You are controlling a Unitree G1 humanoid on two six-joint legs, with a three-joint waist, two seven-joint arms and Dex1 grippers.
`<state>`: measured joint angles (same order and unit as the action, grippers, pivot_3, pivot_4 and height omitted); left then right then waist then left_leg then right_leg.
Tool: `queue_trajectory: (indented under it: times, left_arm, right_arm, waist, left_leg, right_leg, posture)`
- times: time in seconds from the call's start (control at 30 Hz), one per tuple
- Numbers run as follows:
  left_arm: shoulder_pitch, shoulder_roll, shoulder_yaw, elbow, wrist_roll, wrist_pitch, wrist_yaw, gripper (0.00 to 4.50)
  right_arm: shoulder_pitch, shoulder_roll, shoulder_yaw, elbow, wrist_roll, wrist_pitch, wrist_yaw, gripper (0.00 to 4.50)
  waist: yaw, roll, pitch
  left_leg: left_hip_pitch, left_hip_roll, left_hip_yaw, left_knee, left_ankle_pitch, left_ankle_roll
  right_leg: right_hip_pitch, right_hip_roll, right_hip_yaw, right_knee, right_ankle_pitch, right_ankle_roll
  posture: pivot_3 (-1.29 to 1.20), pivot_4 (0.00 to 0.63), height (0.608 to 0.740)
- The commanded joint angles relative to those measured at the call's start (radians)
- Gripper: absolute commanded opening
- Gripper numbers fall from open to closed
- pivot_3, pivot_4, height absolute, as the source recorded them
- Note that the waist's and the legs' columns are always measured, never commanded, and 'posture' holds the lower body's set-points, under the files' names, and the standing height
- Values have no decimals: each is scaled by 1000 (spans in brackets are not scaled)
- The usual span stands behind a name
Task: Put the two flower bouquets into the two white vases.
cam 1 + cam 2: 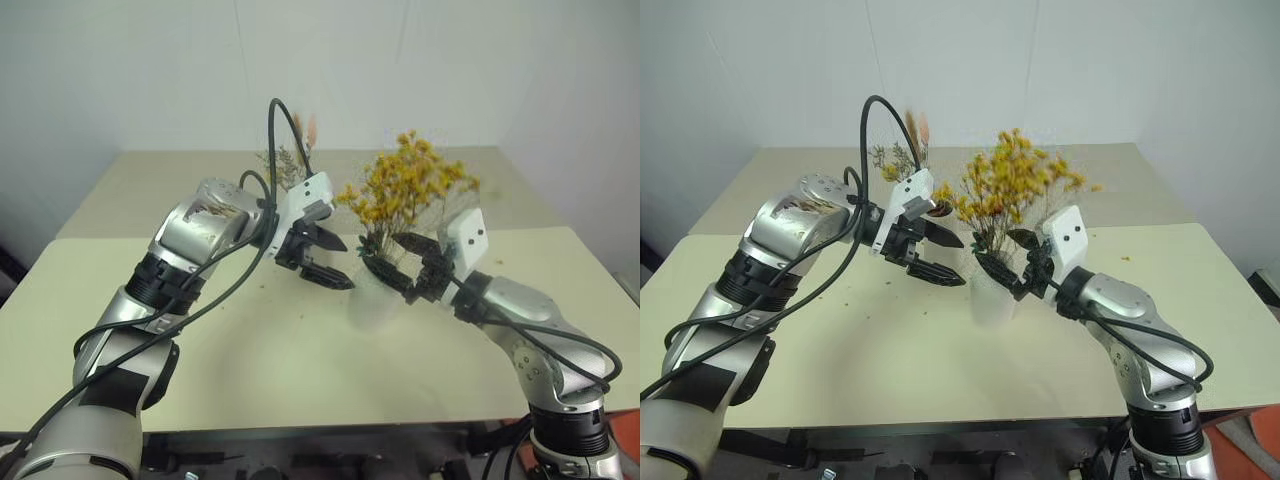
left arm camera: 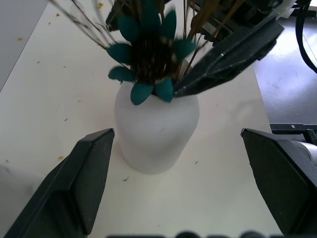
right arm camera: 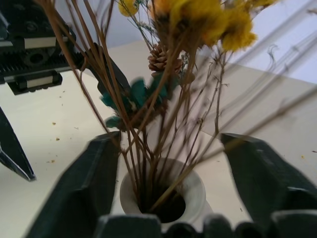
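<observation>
The bushy orange-yellow bouquet (image 1: 405, 185) stands with its stems in the short bell-shaped white vase (image 1: 372, 306) at mid-table. My right gripper (image 1: 382, 250) is open, one finger on each side of the stems just above the vase mouth (image 3: 163, 198). Teal leaves (image 2: 146, 49) and a pinecone (image 3: 161, 59) show among the stems. My left gripper (image 1: 345, 265) is open and empty, hovering just left of the vase and pointing at it. The sparse bouquet (image 1: 290, 162) with pinkish plumes rises behind my left wrist. A second white vase holds it, partly hidden by that arm.
The cream table (image 1: 250, 340) carries scattered petal crumbs (image 2: 62, 157) around the vase. A pale wall stands close behind the far edge. My two arms crowd the table's middle from both sides; cables loop over the left wrist.
</observation>
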<state>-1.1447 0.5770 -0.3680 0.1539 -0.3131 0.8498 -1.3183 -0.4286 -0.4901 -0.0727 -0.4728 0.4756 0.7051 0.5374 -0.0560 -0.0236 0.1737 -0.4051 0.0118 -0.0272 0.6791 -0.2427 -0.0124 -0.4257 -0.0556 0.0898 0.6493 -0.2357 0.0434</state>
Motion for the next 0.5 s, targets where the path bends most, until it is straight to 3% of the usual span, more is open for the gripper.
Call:
queue_trajectory:
  times: [0.03,0.2,0.33,0.5]
  left_arm:
    - [-20,4,17,-21,4,-20,-1,4500]
    - [-1,28,40,-48,-18,-12,-14,4500]
    - [67,101,54,-153,-57,27,-47,4500]
    - [163,147,167,-234,-133,58,-4,4500]
  right_arm:
    - [27,-52,-69,-63,16,-36,25,4290]
    - [107,-157,-154,-114,83,2,95,4290]
    - [157,-222,-204,-108,128,9,142,4290]
    - [204,-277,-262,-75,145,-7,173,4290]
  waist:
    - [6,0,0]
    - [13,0,0]
    - [6,0,0]
    - [11,0,0]
  left_leg:
    - [0,0,0,0,0,0]
    - [0,0,0,0,0,0]
    - [1,0,0,0,0,0]
    - [2,1,0,1,0,0]
  right_leg:
    - [0,0,0,0,0,0]
    - [0,0,0,0,0,0]
    - [1,0,1,0,0,0]
    - [2,1,0,0,0,0]
  posture:
    - [0,150,740]
    - [0,150,740]
    - [0,150,740]
    - [0,150,740]
